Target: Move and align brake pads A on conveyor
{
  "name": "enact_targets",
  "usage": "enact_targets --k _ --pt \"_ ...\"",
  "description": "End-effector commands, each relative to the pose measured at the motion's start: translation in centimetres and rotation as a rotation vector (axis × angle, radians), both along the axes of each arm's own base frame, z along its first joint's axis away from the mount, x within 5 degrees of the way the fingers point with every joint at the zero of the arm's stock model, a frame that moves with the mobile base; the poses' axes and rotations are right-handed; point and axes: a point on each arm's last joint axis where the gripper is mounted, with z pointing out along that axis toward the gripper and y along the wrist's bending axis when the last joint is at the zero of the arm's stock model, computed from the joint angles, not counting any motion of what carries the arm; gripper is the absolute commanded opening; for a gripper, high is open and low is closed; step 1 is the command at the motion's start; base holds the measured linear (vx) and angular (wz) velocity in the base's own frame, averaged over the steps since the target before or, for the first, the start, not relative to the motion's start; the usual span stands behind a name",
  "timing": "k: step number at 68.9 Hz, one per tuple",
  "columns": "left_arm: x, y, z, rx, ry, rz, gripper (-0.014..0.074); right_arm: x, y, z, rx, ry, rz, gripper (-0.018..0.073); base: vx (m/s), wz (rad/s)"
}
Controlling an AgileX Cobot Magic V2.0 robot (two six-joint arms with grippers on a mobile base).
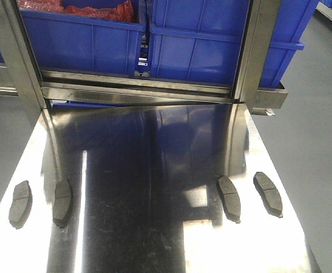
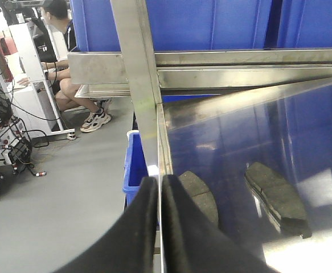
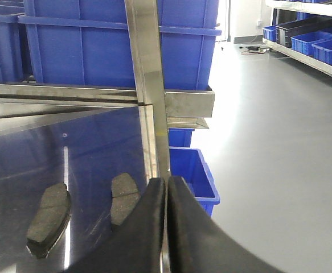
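Four brake pads A lying on the steel counter.
Two sit by its left edge, two by its right edge; left tool and right tool both pressed closed, empty.

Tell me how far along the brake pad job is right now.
Nothing looks done: all four brake pads lie on the steel table, two near each side edge. No belt is in view. Nothing is in hand: the left gripper and right gripper are shut and empty. Moving and aligning all four is left.
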Motion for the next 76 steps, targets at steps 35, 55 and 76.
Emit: enact_targets --k 35,55,76 --pt "-0.05 0.0 1.01 -0.006 -0.094 0.002 -0.0006 0.0 -0.02 0.22 -0.011 -0.078 -0.004 -0.0003 0.0 0.0" --pt "-0.05 0.0 1.01 -0.006 -0.094 0.002 -0.0006 0.0 -0.02 0.22 -0.011 -0.078 -0.004 -0.0003 0.0 0.0" --pt "-0.04 -0.04 1.27 -0.049 -0.125 0.001 -0.0006 0.0 -0.02 0.22 -0.011 -0.078 -0.004 -0.0003 0.0 0.0"
